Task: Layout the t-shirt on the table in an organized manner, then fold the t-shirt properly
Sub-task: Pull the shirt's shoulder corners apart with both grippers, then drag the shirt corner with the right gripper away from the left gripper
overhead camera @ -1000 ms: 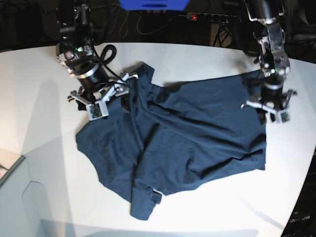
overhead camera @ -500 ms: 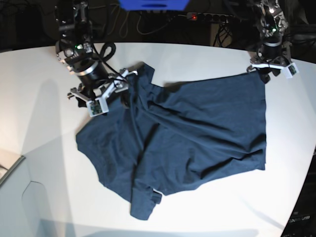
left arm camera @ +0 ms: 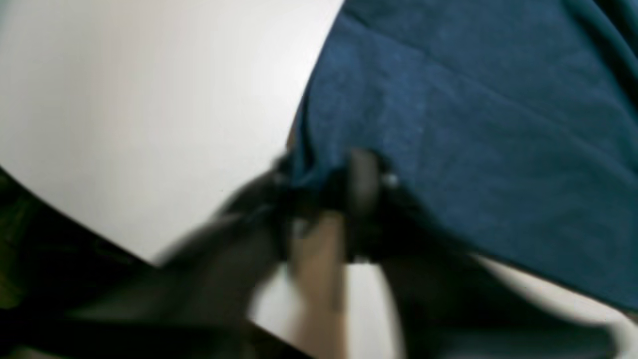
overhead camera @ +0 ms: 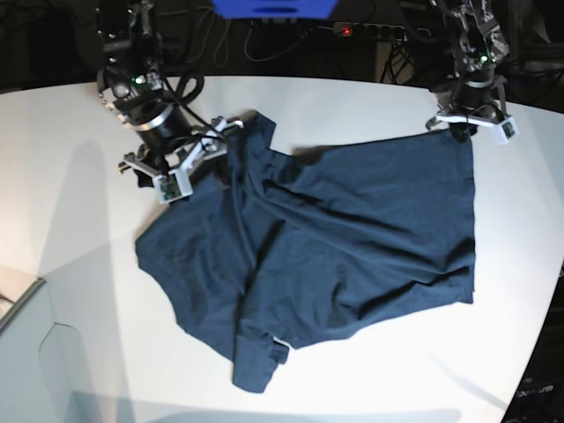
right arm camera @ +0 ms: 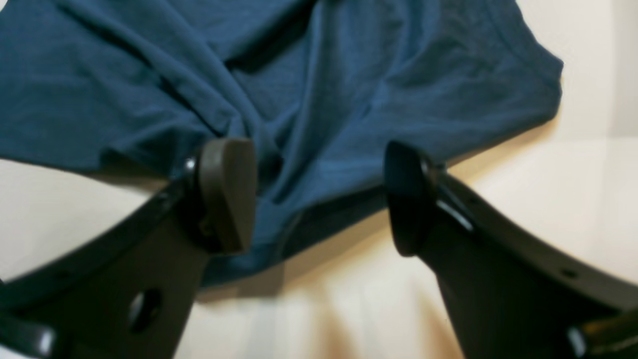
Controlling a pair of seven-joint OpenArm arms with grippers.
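The dark navy t-shirt (overhead camera: 352,229) lies rumpled and partly spread on the white table (overhead camera: 352,97), with a bunched part toward the front (overhead camera: 260,361). My left gripper (overhead camera: 465,130) is at the shirt's far right corner. In the blurred left wrist view it (left arm camera: 324,194) looks shut on the shirt's edge (left arm camera: 473,124). My right gripper (overhead camera: 196,159) is open over the shirt's far left part. In the right wrist view its fingers (right arm camera: 227,194) stand wide apart above a folded sleeve edge (right arm camera: 324,99), holding nothing.
Cables and a power strip (overhead camera: 370,31) lie behind the table's far edge. A blue object (overhead camera: 273,7) sits at the top middle. A grey box (overhead camera: 22,352) stands at the front left. The table's curved edge runs down the right side (overhead camera: 551,291).
My left gripper went from the shirt's right edge up toward the far side, then settled onto the far right corner. My right gripper shifted slightly up and left, staying open.
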